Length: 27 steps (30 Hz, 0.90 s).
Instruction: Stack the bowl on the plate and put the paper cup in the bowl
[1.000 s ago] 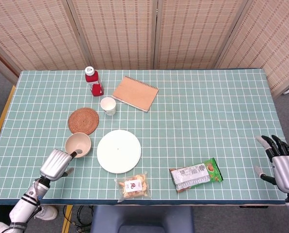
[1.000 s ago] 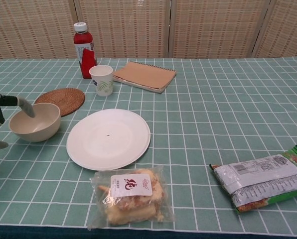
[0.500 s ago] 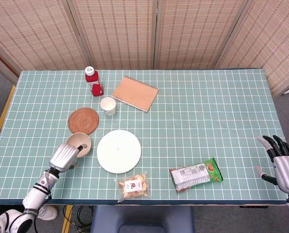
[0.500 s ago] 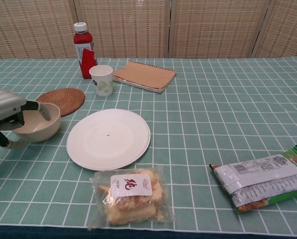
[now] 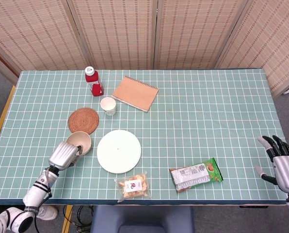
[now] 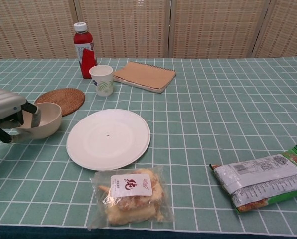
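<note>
Backdrop: woven reed screen panels (image 5: 154,29) behind a surface (image 5: 207,116) covered in green cloth with a white grid.

Bowl (image 6: 45,118): cream, upright, at the left side of the surface, just left of the plate and just in front of the round woven coaster (image 5: 83,120).

Left hand (image 6: 4,112): at the bowl's near-left rim, fingers (image 6: 34,115) hooked over the rim and into the bowl, gripping it.

Plate (image 5: 119,151): white, flat, bare.

Paper cup (image 5: 108,105): upright, behind the plate, beside the spiral notebook (image 5: 135,93).

Red bottle (image 5: 92,81): white cap, behind the cup.

Two snack packets: clear bag (image 5: 133,186) at the near edge; green bag (image 5: 196,175) right of it.

Right hand (image 5: 285,167): at the far right edge, fingers spread, holding nothing.
</note>
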Each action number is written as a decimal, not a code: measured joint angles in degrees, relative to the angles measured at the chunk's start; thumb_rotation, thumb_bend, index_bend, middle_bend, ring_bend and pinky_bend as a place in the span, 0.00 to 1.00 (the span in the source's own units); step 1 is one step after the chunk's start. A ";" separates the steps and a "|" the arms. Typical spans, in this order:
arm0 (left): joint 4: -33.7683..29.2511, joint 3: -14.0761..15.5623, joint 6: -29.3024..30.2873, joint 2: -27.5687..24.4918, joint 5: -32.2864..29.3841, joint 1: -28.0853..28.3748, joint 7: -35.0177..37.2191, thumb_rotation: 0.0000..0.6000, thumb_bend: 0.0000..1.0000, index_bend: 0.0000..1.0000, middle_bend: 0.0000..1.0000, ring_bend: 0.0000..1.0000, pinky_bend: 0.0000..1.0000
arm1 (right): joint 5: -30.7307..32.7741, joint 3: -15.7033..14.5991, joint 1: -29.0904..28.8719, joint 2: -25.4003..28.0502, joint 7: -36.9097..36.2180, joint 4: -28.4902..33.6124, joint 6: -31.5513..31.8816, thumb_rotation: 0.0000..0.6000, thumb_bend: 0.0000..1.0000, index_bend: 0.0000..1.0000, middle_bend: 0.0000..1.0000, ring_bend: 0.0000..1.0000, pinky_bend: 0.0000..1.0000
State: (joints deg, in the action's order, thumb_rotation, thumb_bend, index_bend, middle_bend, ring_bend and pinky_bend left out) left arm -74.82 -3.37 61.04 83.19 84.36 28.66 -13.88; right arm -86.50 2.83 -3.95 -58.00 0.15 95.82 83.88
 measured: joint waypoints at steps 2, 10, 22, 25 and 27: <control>0.27 0.11 -0.20 0.01 -0.31 0.11 -0.08 1.00 0.40 0.53 1.00 0.97 1.00 | 0.05 0.01 0.01 -0.02 -0.02 -0.02 -0.01 1.00 0.24 0.12 0.13 0.04 0.12; 0.94 0.40 -0.01 0.37 -0.69 0.26 0.54 1.00 0.41 0.58 1.00 0.97 1.00 | 0.25 -0.09 0.17 -0.02 -0.06 -0.09 -0.03 1.00 0.23 0.12 0.13 0.04 0.12; 1.46 0.13 2.72 0.30 2.42 1.66 3.79 1.00 0.43 0.62 1.00 0.98 1.00 | 0.25 -0.11 0.63 0.30 0.18 0.30 0.64 1.00 0.24 0.12 0.13 0.04 0.12; 0.04 -0.14 3.86 -0.08 3.88 2.32 4.74 1.00 0.43 0.62 1.00 0.98 1.00 | 0.34 -0.13 0.75 0.34 0.24 0.35 0.73 1.00 0.23 0.12 0.13 0.04 0.12; -1.26 -0.31 4.27 -0.22 4.80 2.96 5.28 1.00 0.43 0.62 1.00 0.98 1.00 | 0.40 -0.13 0.81 0.33 0.23 0.34 0.77 1.00 0.23 0.12 0.13 0.04 0.12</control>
State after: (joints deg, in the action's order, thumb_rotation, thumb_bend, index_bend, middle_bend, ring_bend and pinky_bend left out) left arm -76.08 -3.68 65.31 82.97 89.17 31.62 -8.59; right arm -86.10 2.70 -3.15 -57.66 0.38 96.16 84.65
